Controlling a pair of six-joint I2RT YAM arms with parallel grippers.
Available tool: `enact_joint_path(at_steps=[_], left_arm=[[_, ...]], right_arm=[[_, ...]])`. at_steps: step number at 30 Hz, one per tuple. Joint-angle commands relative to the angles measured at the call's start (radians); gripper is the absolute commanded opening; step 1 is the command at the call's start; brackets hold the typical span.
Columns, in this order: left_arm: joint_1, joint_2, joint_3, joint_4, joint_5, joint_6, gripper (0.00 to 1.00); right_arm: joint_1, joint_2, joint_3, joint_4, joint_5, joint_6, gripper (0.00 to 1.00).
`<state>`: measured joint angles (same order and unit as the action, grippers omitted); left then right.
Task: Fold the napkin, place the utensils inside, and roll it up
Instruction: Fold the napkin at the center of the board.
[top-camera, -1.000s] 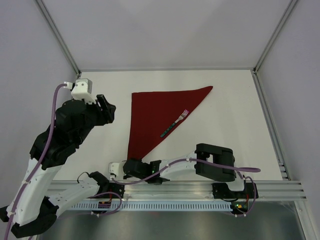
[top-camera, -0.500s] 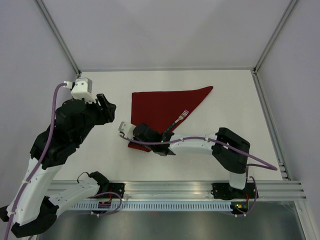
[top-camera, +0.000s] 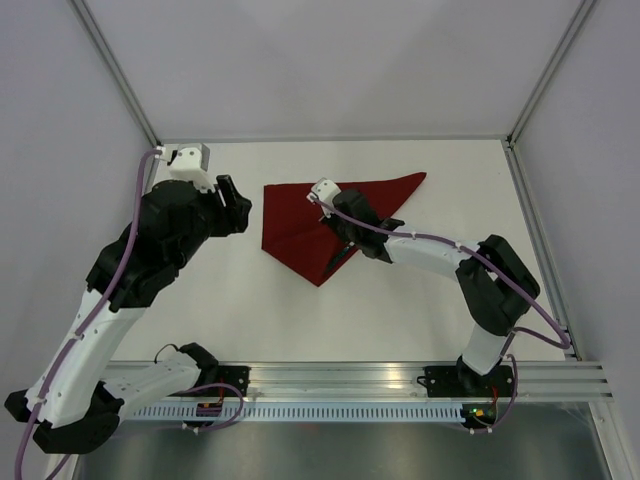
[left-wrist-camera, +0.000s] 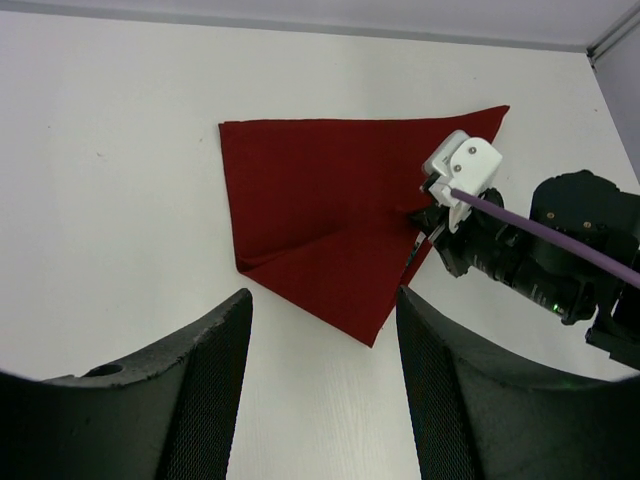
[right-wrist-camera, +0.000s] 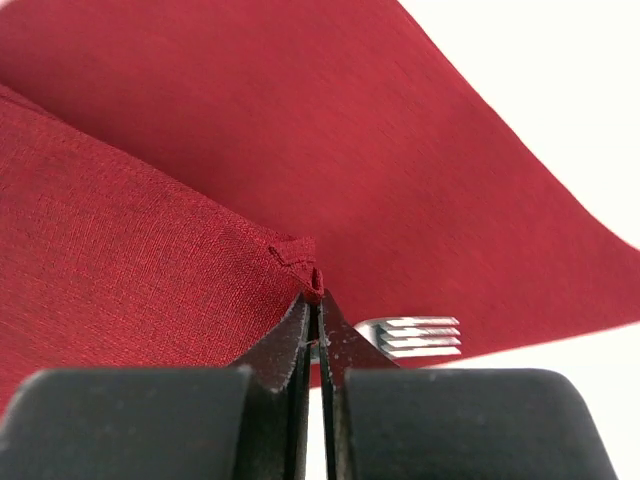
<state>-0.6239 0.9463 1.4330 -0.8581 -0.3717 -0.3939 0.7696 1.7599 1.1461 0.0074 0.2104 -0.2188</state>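
The maroon napkin (top-camera: 292, 215) lies on the white table, its near corner folded up over itself; it also shows in the left wrist view (left-wrist-camera: 310, 200) and the right wrist view (right-wrist-camera: 150, 250). My right gripper (top-camera: 328, 222) is shut on that folded corner, pinching it (right-wrist-camera: 313, 300) just above the cloth. The fork lies under the right gripper: its silver tines (right-wrist-camera: 420, 336) show past the jaws, and its handle (left-wrist-camera: 411, 252) shows at the napkin's right edge. My left gripper (top-camera: 236, 206) is open and empty, hovering left of the napkin, its fingers (left-wrist-camera: 210, 390) wide apart.
Grey walls with metal posts (top-camera: 120, 80) close in the white table (top-camera: 450, 170) on three sides. The right arm (top-camera: 440, 255) stretches across the table from the near right. A metal rail (top-camera: 350, 375) runs along the near edge.
My right gripper has carried the napkin's near corner from the table's front edge up over the cloth toward the fork, folding it. My left arm has shifted slightly right and farther.
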Motion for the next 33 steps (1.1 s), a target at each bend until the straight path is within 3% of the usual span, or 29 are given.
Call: enact_joint_path(at_steps=[1, 33], left_arm=[[-0.002, 0.011, -0.008, 0.057, 0.046, -0.019, 0.64], [-0.002, 0.075, -0.120, 0.142, 0.151, -0.026, 0.64]], right_arm=[[-0.052, -0.024, -0.014, -0.004, -0.032, 0.022, 0.06], [-0.227, 0.046, -0.059, -0.004, -0.065, 0.047, 0.07]])
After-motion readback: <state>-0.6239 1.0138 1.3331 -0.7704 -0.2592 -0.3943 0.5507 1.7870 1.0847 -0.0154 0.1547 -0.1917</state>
